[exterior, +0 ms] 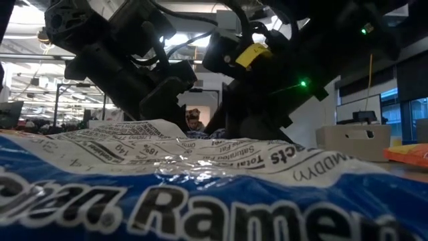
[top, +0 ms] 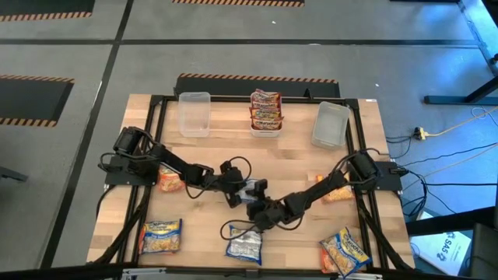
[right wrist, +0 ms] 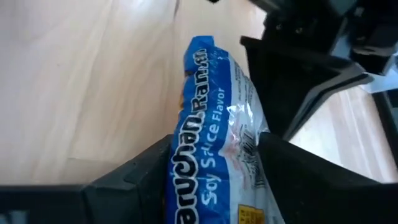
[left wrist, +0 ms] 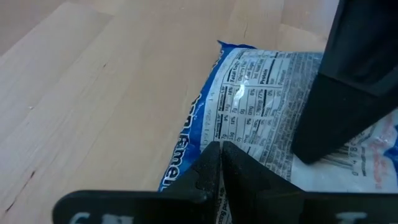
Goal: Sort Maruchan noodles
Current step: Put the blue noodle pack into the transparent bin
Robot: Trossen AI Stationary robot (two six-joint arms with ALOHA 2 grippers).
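A blue-and-white Maruchan noodle packet (top: 250,188) sits at the table's middle between my two grippers. My left gripper (top: 236,192) comes from the left and is shut at the packet's edge (left wrist: 221,155). My right gripper (top: 257,204) comes from the right, and the packet (right wrist: 211,93) fills the gap between its fingers. The middle clear bin (top: 265,131) at the far edge holds red packets (top: 265,109). More packets lie flat on the table: blue (top: 243,247), yellow (top: 161,236) (top: 345,250) and orange (top: 170,179) (top: 336,193). My left gripper pinches the packet at its edge, on the side printed with the nutrition table (left wrist: 244,138). Its own shut fingers hide the exact spot. My right gripper holds the packet across its thickness. One finger (right wrist: 140,177) lies on the printed front face (right wrist: 189,162), the other (right wrist: 298,174) on the crinkly back (right wrist: 252,155). The packet stands on edge and runs on past the fingertips.
Empty clear bins stand at the far left (top: 194,113) and far right (top: 330,124). In the low view the near blue packet (exterior: 200,194) fills the foreground. A black frame (top: 152,140) borders the wooden table, and cables trail from both arms.
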